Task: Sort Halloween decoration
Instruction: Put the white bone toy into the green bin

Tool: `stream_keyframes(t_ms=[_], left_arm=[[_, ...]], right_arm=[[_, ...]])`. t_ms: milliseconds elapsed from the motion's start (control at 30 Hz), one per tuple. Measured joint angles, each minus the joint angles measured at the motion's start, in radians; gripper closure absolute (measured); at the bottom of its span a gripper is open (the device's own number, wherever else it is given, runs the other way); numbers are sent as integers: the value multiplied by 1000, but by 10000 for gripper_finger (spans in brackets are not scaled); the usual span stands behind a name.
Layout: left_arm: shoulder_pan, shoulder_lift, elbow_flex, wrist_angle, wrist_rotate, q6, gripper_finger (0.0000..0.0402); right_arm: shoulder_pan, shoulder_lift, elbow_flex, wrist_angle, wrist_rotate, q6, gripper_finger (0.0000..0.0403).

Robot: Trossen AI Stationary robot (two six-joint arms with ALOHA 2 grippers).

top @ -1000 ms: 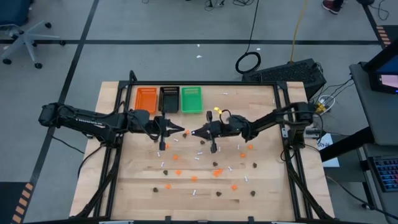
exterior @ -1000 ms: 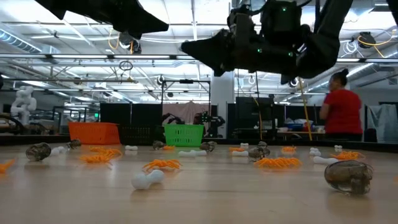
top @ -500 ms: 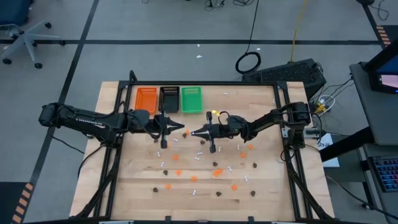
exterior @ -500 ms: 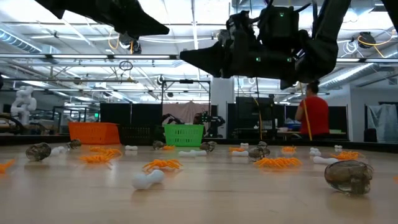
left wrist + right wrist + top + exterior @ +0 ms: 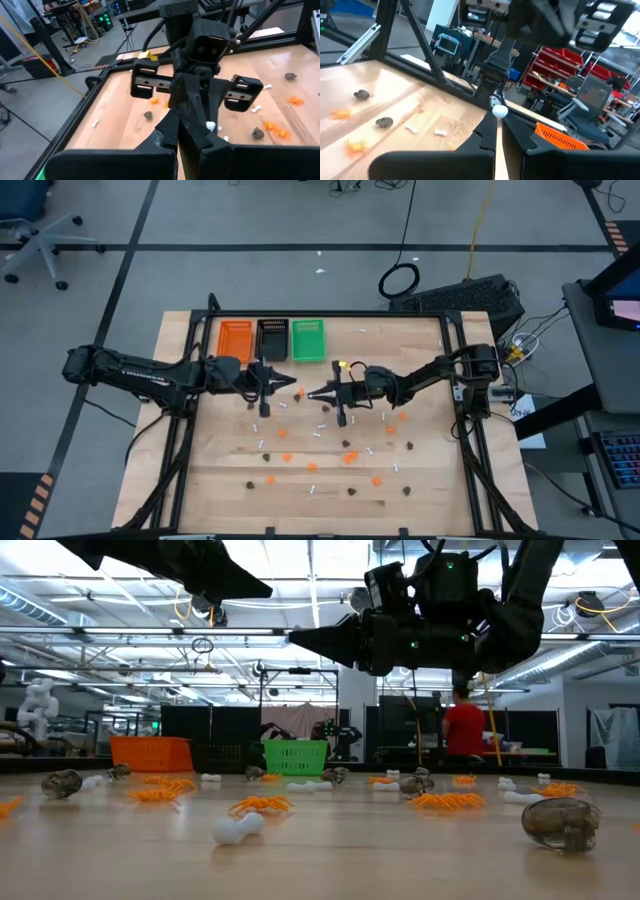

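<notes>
Halloween decoration pieces lie scattered over the pale wooden table [image 5: 430, 340]: small orange blobs [image 5: 349, 457], dark brown blobs [image 5: 409, 446] and thin white sticks [image 5: 312, 489], mostly on the near half. One white knob-ended stick [image 5: 499, 111] sits pinched at the very tip of the right gripper [image 5: 314, 393], whose jaws are closed on it. Its knob pokes out ahead of the jaws, towards the left. The left gripper [image 5: 288, 390], jaws closed with nothing I can make out in them, hangs nose to nose with it, just apart. The orange plastic tray [image 5: 236, 340], black tray [image 5: 272, 340] and green tray [image 5: 308, 340] stand farther back and to the left. The green is nearest the held stick, so I'd judge the carry goes straight back.
</notes>
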Motion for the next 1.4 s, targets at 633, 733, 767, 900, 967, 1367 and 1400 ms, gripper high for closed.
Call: stream_keyframes(t_ms=[633,733,767,900,967,1367,1400], left_arm=[[-26,0,0,-60,4,-77,391],[-42,0,0,-62,4,-78,391],[-47,0,0,-66,4,-78,391],[-59,0,0,-93,4,-102,391],[-60,0,0,-106,3,-129,391],[-89,0,-4,-112,0,-167,391],[-94,0,-7,-112,0,-159,391]], right_arm=[[0,0,0,0,1,341,403],[0,0,0,0,1,355,403],[0,0,0,0,1,355,403],[0,0,0,0,2,382,403],[0,0,0,0,2,403,403],[-2,-42,0,-76,74,511,403],[-2,-69,3,-127,77,511,403]])
